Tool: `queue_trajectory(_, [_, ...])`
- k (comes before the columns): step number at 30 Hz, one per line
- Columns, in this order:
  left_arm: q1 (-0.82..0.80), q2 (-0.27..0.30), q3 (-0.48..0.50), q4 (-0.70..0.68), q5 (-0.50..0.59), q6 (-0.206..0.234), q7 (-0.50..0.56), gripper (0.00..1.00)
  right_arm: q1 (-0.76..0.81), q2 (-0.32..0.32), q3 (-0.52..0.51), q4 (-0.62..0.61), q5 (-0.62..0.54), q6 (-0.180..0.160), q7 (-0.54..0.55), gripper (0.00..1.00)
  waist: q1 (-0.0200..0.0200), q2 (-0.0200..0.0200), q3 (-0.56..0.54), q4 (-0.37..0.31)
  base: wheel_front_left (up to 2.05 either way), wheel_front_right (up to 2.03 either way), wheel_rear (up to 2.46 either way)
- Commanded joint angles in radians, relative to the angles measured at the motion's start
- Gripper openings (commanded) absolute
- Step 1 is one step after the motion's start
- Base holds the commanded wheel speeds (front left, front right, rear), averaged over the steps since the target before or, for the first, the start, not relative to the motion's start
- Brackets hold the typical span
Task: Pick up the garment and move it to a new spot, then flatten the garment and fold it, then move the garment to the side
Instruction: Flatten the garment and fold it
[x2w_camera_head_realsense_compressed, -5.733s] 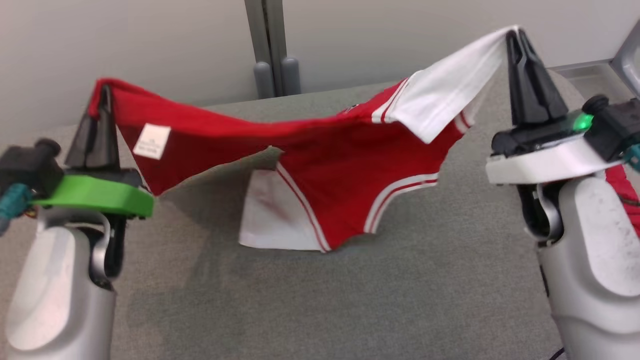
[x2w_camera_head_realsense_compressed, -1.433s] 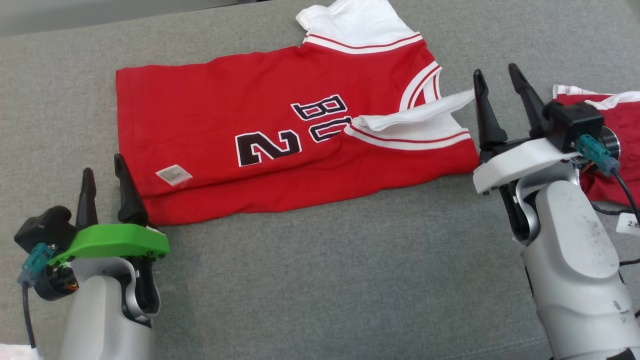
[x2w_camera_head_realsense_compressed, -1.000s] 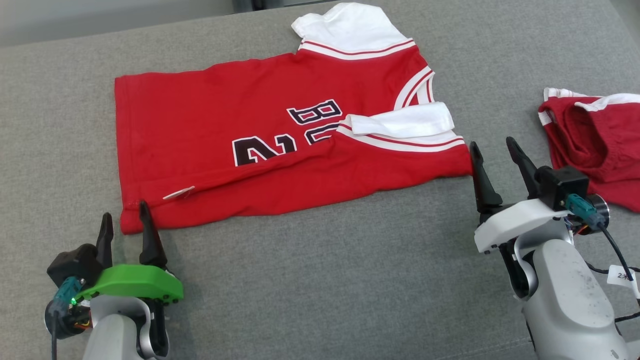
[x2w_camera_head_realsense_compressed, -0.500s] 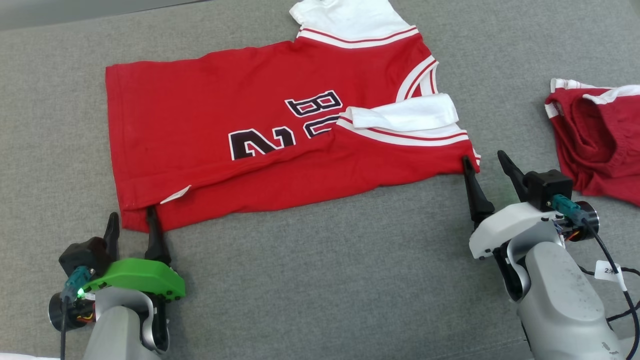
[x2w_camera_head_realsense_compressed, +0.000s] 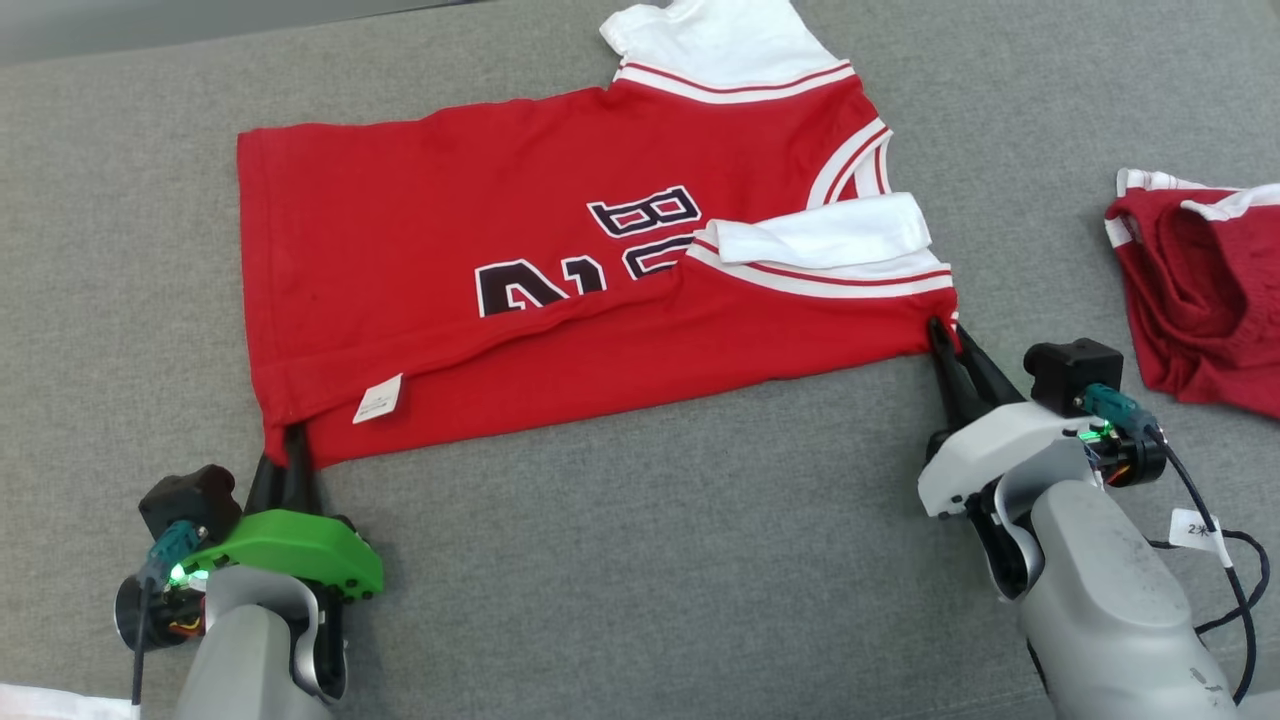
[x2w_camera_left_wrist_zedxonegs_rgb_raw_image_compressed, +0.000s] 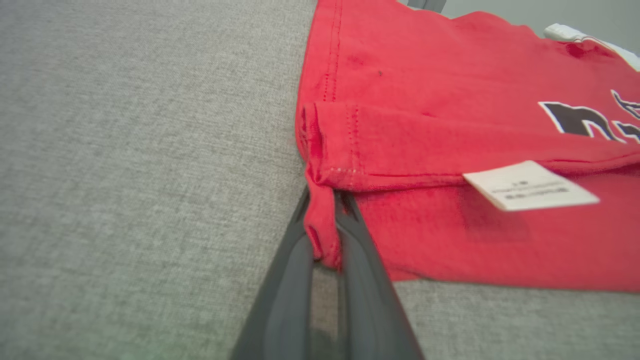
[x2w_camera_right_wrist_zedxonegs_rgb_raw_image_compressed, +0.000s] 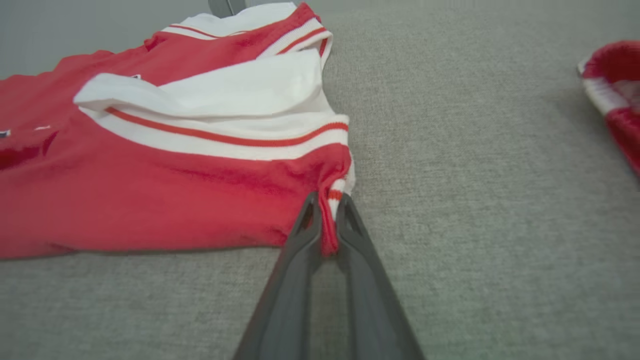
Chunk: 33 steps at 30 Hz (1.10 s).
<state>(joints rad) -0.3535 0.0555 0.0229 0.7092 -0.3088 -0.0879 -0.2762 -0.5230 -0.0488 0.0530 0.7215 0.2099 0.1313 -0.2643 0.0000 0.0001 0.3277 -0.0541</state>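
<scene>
The left gripper (x2w_camera_left_wrist_zedxonegs_rgb_raw_image_compressed: 325, 210) pinches the hem corner of a red garment (x2w_camera_left_wrist_zedxonegs_rgb_raw_image_compressed: 450, 125) lying on a grey fabric surface (x2w_camera_left_wrist_zedxonegs_rgb_raw_image_compressed: 125, 150), a white label (x2w_camera_left_wrist_zedxonegs_rgb_raw_image_compressed: 530, 186) resting on the red cloth near the pinched corner.

Previously open, now clamped on garment (x2w_camera_head_realsense_compressed: 560, 300) near corners: left pincer (x2w_camera_head_realsense_compressed: 290, 445) at hem; right pincer (x2w_camera_head_realsense_compressed: 945, 335) at shoulder; label (x2w_camera_head_realsense_compressed: 378, 398) turned face-up.
</scene>
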Motion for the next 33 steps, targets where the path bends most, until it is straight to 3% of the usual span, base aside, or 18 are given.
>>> queue_trajectory(1, [0.033, -0.007, -0.005, 0.004, -0.009, -0.007, 0.02, 0.0, 0.005, -0.004, -0.005, -0.018, 0.007, -0.001, 0.0, 0.0, 0.0, -0.0001, -0.014, 0.004, 0.0, 0.0, 0.0])
queue_trajectory(10, [-0.054, -0.001, 0.059, -0.174, 0.001, -0.022, 0.012, 0.0, -0.055, -0.005, -0.046, -0.081, 0.068, -0.001, 0.0, 0.0, 0.0, -0.0001, -0.12, 0.01, 0.0, 0.0, 0.0])
queue_trajectory(14, [-0.036, -0.001, 0.048, -0.164, 0.042, -0.029, 0.012, 0.0, -0.048, -0.005, -0.037, -0.055, 0.069, -0.001, 0.0, 0.0, 0.0, -0.0001, -0.18, 0.009, 0.0, 0.0, 0.0])
queue_trajectory(24, [0.203, -0.001, -0.021, -0.047, -0.036, -0.009, 0.012, 0.0, 0.191, -0.005, -0.02, -0.034, 0.112, -0.001, 0.0, 0.0, 0.0, -0.0001, -0.27, 0.005, 0.0, 0.0, 0.0])
queue_trajectory(32, [0.372, 0.0, -0.05, -0.069, -0.073, 0.036, 0.012, 0.0, 0.395, -0.031, -0.028, -0.088, 0.115, -0.002, 0.0, 0.0, 0.0, -0.0001, -0.292, 0.014, 0.0, 0.0, 0.0])
queue_trajectory(33, [0.381, 0.001, -0.045, -0.08, -0.081, 0.044, 0.012, 0.22, 0.407, -0.031, -0.031, -0.098, 0.117, -0.002, 0.0, 0.0, 0.0, -0.0001, -0.29, 0.015, 0.0, 0.0, 0.0])
